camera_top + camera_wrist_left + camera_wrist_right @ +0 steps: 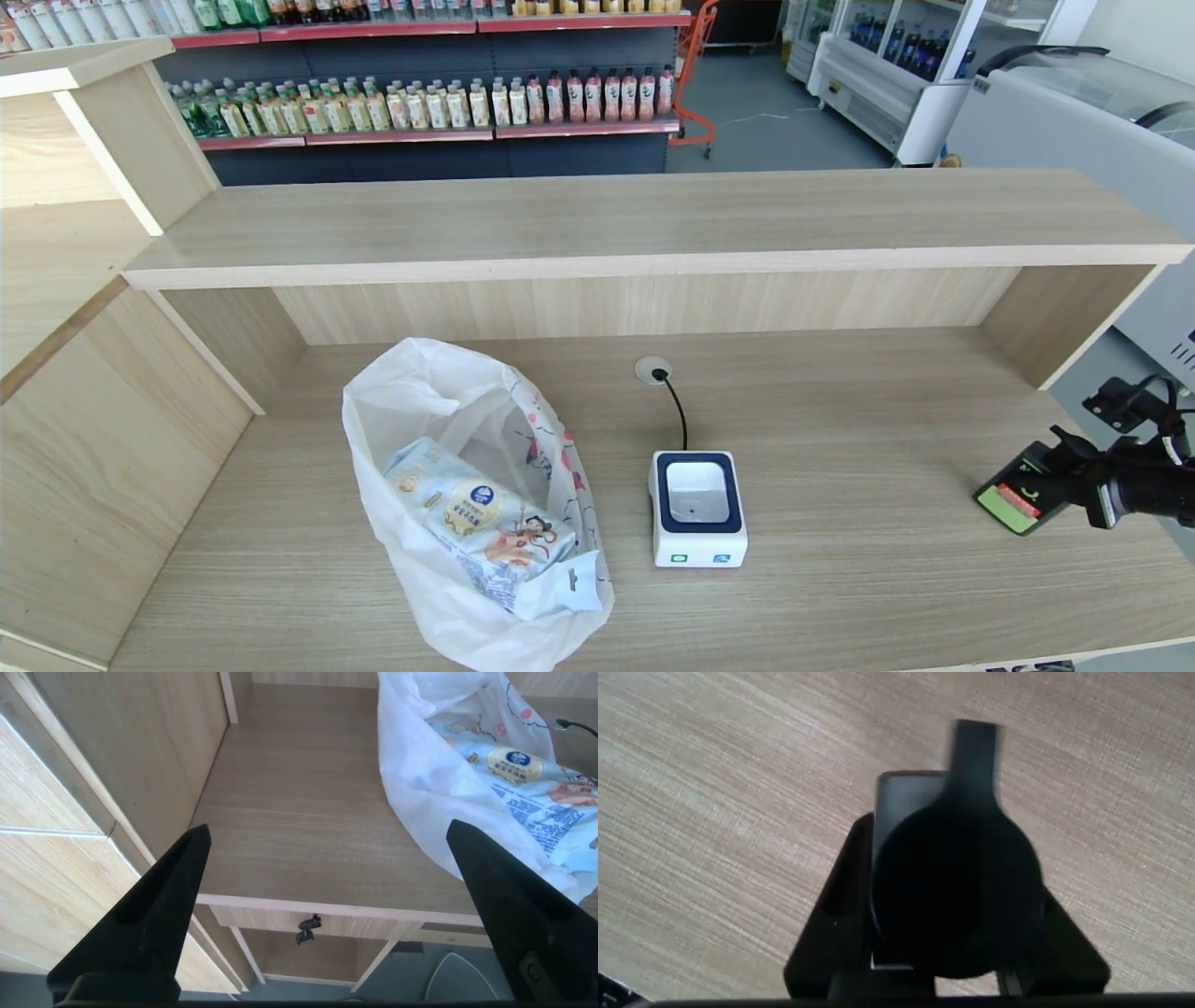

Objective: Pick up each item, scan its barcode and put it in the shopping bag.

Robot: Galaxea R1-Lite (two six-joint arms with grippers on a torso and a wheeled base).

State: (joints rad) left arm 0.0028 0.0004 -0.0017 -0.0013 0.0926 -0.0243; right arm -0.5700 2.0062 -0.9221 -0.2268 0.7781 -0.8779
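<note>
A white plastic shopping bag (439, 401) lies open on the left of the wooden counter (887, 579), with a pale blue printed packet (476, 518) inside. To its right stands the white barcode scanner (698, 509), window facing up. At the counter's right edge my right gripper (1036, 485) is closing on a small green box with a red label (1013, 504), still lying on the wood. In the right wrist view the box (906, 803) is mostly hidden behind a dark round part. My left gripper (327, 905) is open and empty above the counter's front left corner, near the bag (430, 775).
A raised shelf (653, 219) runs along the counter's back, and wooden side panels (112, 448) close it in on the left. The scanner's black cable (677, 406) leads to a hole in the counter. Store shelves with bottles stand behind.
</note>
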